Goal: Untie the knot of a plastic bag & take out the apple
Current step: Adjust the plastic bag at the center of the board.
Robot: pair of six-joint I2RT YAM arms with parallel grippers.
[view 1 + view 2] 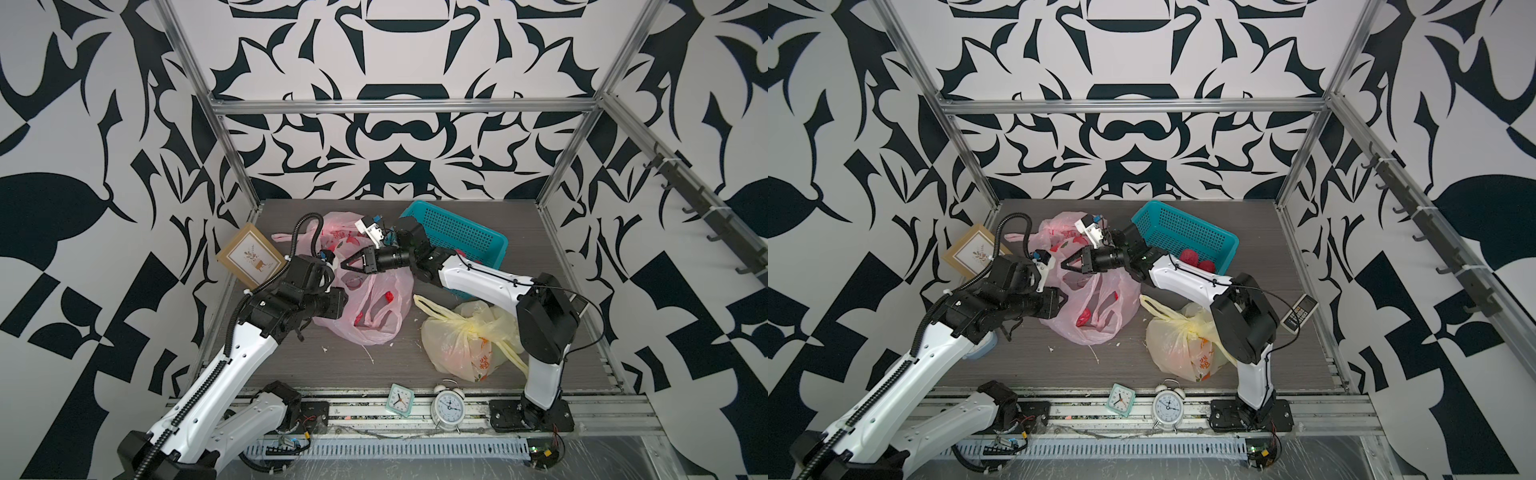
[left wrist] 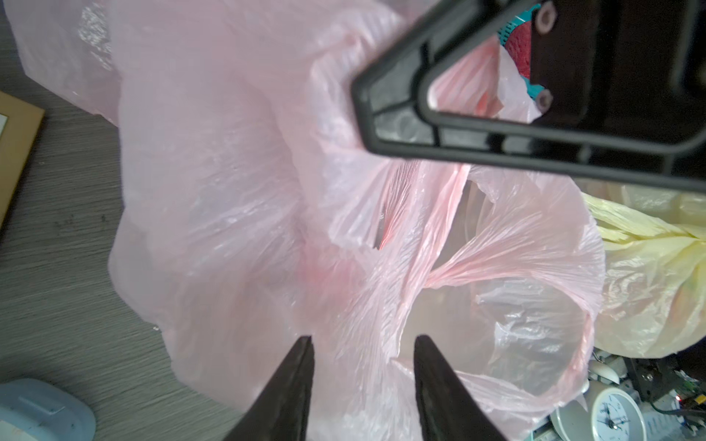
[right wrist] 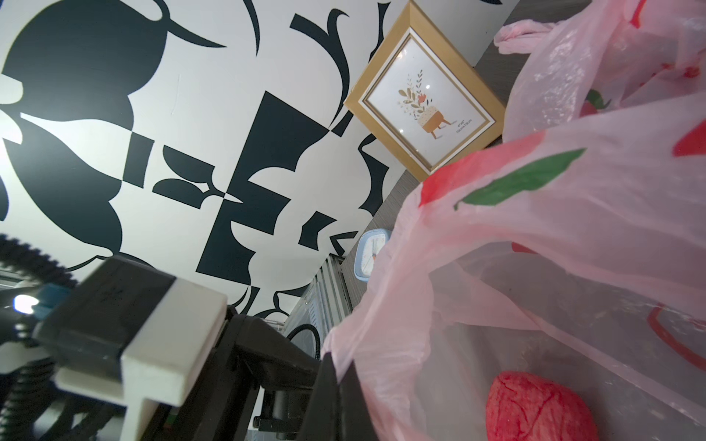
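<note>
**Pink bag held open, apple inside**

The apple (image 3: 538,408), red and rough-skinned, lies on the floor of the pink bag (image 1: 374,328), seen through the bag's gaping mouth in the right wrist view. In both top views the bag sprawls just left of the frame's centre on the grey table (image 1: 332,365). A red shape (image 1: 358,319) shows through its film there (apple or print, I cannot tell).

The right gripper (image 1: 343,266) reaches in from the right of the frame and hangs over the bag's upper half, clenched. In the right wrist view the bag's rim runs taut up to its tips and is pinched there. The left gripper (image 2: 363,338) comes from the lower left to the bag's left edge, and in the top views its own wrist mostly hides it. The left wrist view shows it released, jaws standing apart, with pink film spread ahead of them and nothing between.

A knotted yellow bag (image 1: 465,345) sits just beside the pink one, to its lower right. A teal basket (image 1: 457,237) stands at the table's upper right, behind the right arm, with two red balls (image 1: 1196,259) in it. A picture frame (image 1: 249,259) leans at the table's left edge. On the rail along the table's front edge rest a square clock (image 1: 401,399) and a round alarm clock (image 1: 449,405). A remote (image 1: 1300,311) lies at the table's right edge.
</note>
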